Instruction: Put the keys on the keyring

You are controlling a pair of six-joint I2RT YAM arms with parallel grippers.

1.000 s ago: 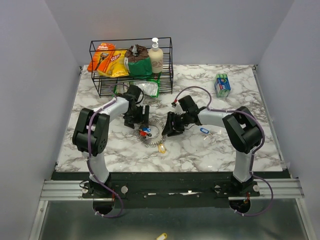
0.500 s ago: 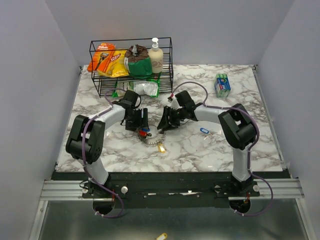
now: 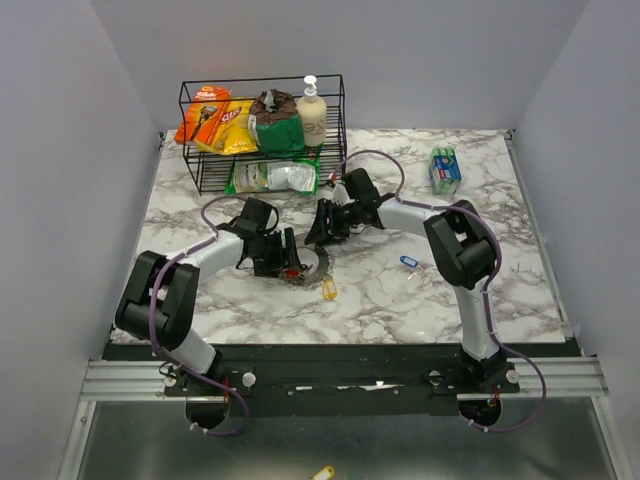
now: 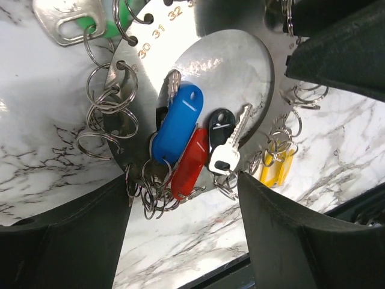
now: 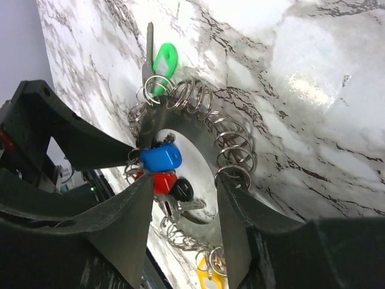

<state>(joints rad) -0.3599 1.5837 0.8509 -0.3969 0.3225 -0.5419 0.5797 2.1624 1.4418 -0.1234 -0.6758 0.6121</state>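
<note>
The white marble-patterned bench (image 3: 500,270) carries a black wire rack (image 3: 212,178) at its far left. The left end effector (image 4: 183,180) is open, with one finger on each side of the key cluster. The right end effector (image 5: 183,179) is also open, at the far side of the ring; whether it touches the ring I cannot tell.

The flat silvery keyring (image 4: 141,60), with numbered holes and many small split rings, lies on the bench near the centre, between both end effectors. Inside it lie the blue-headed key (image 4: 178,123), the red-headed key (image 4: 191,162) and the black-headed key (image 4: 224,141). A yellow tag (image 4: 277,171) sits at its near right rim and a green tag (image 4: 105,27) at another part. A single blue tag (image 3: 406,261) lies apart on the right.
</note>
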